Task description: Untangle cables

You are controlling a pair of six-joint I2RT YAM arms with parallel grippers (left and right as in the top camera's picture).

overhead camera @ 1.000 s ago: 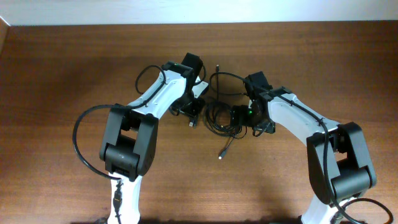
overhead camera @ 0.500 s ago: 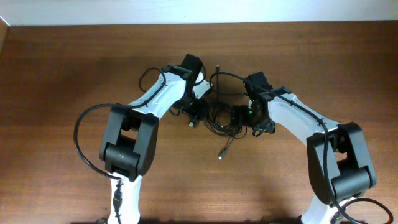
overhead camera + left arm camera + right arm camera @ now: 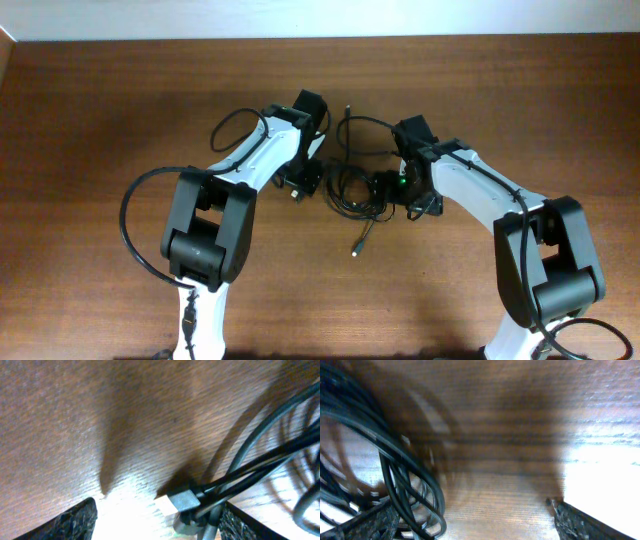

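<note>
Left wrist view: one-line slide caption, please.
Left gripper open close over the wooden table, a connector plug between its fingers, thin black cables trailing out of frame.

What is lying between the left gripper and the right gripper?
The cables, a tangled black bundle, lie there on the table, as the overhead view shows.

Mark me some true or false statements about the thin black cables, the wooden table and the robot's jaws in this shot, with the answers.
1. The thin black cables lie bundled between the two arms. True.
2. The tabletop is white plastic. False: it is a brown wooden table.
3. A silver metal connector plug shows close up in the left wrist view. True.
4. The right jaws are clamped shut on a cable. False: they stand wide apart, with the cables beside one finger, not pinched.
</note>
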